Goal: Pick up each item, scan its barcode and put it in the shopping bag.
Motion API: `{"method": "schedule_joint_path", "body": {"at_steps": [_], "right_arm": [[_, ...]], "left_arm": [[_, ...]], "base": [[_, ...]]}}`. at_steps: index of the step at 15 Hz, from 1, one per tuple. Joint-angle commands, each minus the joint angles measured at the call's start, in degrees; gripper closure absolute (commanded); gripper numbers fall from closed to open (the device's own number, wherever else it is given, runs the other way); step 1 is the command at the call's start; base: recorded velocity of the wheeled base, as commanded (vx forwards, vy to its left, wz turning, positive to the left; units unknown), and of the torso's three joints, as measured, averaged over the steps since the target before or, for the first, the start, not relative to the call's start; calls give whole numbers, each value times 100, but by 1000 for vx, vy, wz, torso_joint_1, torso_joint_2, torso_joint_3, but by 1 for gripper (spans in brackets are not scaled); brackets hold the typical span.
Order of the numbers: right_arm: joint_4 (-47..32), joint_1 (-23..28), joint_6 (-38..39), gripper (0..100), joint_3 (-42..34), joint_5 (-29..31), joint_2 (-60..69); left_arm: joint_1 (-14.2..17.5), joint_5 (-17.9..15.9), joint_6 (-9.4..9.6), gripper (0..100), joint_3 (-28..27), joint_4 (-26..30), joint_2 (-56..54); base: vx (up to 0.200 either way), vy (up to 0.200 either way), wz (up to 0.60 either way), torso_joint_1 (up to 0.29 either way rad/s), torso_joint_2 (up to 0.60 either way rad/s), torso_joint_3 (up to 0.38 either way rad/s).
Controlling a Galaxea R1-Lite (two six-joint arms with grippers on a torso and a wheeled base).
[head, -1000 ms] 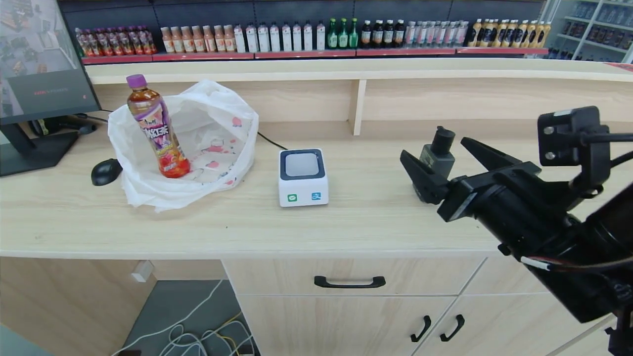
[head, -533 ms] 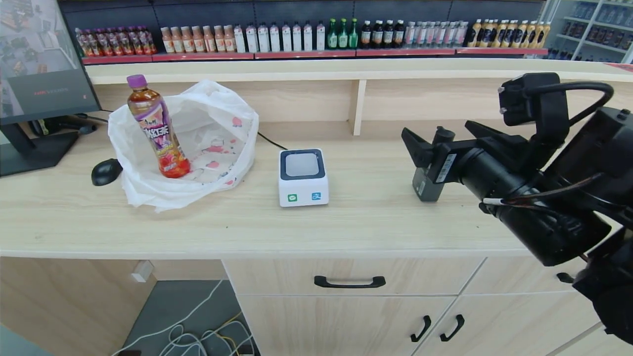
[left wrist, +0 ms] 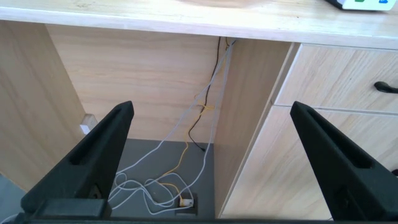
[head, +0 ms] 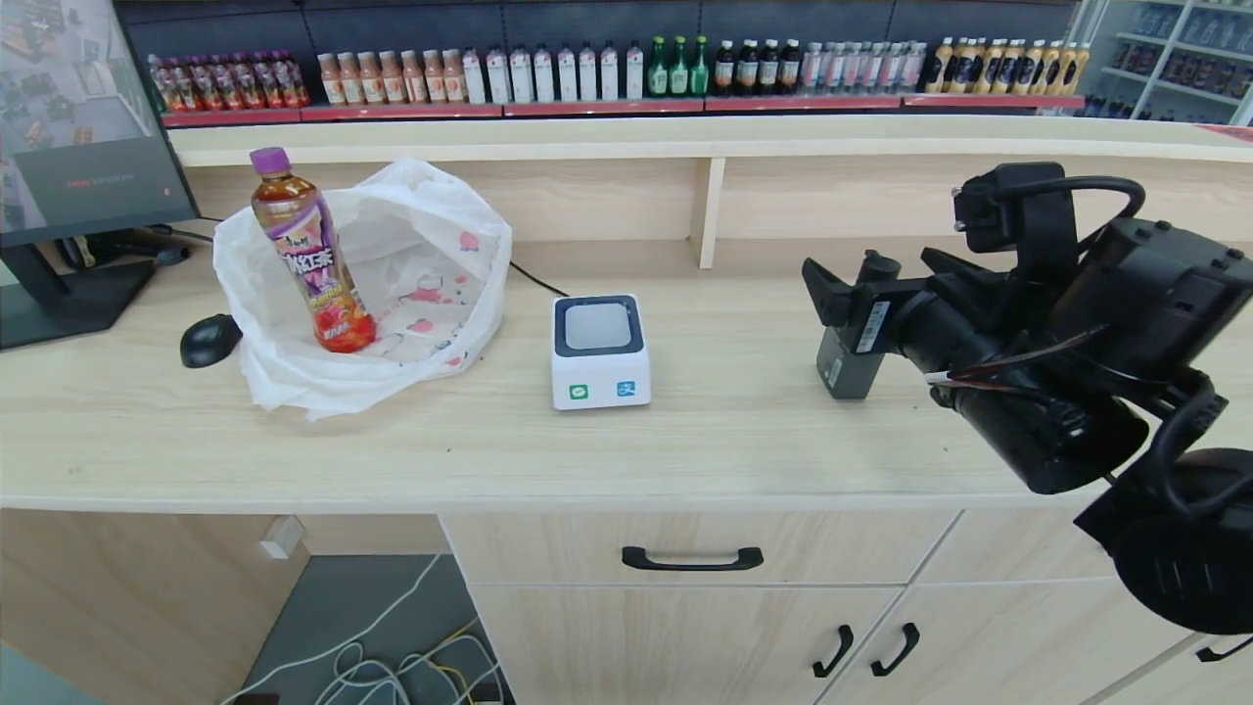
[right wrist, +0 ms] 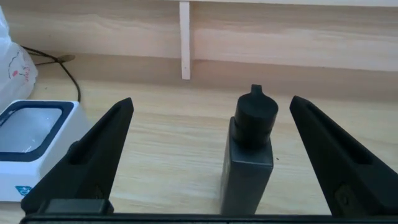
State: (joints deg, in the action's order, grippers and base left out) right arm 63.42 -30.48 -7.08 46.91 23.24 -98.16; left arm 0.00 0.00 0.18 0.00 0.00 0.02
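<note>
A dark grey bottle with a black cap stands on the counter at the right. My right gripper is open at the height of its upper part, one finger on each side. In the right wrist view the bottle stands between the spread fingers of that gripper, touching neither. The white scanner box sits mid-counter. Left of it, the white shopping bag holds an upright tea bottle with a purple cap. My left gripper hangs open just in front of the counter edge, holding nothing.
A monitor and a black mouse occupy the counter's left end. A raised back ledge with an upright divider runs behind. The scanner's cable trails toward the bag. Drawers are below the counter, and loose cables lie on the floor.
My right arm has shifted and rolled, so the open gripper sits level around the dark bottle's top. The bottle, bag and scanner have not moved.
</note>
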Motion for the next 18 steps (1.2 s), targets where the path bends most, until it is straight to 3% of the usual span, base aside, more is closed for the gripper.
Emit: {"method": "schedule_joint_path", "body": {"at_steps": [1, 6, 12, 18], "right_arm": [[4, 33, -4, 0, 143, -3, -169], [13, 314, 5, 0, 161, -56, -318], [83, 762, 111, 0, 161, -566, -661], [505, 806, 322, 0, 134, -654, -1021]], "left_arm": [[0, 0, -1, 0, 0, 0, -2], [0, 0, 8, 0, 0, 0, -2], [-9, 0, 8, 0, 0, 0, -2], [0, 0, 8, 0, 0, 0, -2]], "base": [[0, 0, 0, 0, 0, 0], [0, 0, 0, 0, 0, 0], [0, 0, 0, 0, 0, 0], [0, 0, 0, 0, 0, 0]]}}
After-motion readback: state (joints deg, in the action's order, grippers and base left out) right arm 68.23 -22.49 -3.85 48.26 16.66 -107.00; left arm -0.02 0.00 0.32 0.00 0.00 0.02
